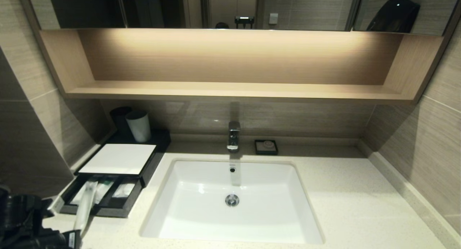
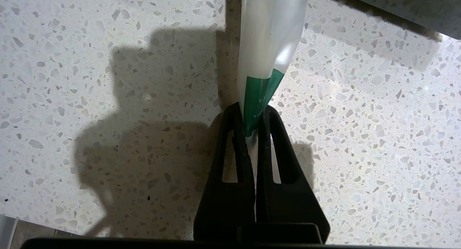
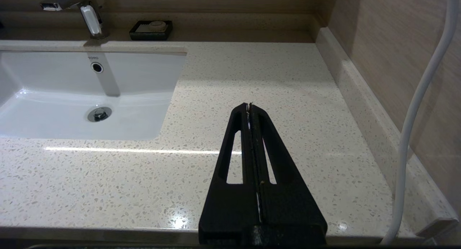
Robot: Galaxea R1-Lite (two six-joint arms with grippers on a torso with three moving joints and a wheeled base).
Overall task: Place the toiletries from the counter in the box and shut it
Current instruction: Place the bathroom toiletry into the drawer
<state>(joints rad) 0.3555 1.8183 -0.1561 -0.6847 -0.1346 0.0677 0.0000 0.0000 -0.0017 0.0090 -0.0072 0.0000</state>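
My left gripper is shut on the green-printed end of a slim translucent toiletry packet. It holds the packet above the speckled counter. In the head view the packet reaches up from the gripper at the lower left, over the front of the open drawer of the black box with its white top panel. Other packets lie in the drawer's compartments. My right gripper is shut and empty, parked above the counter right of the basin; it is out of the head view.
The white basin with faucet sits mid-counter. A small black soap dish stands behind it. A white cup and a dark one stand behind the box. A white cable hangs by the right wall.
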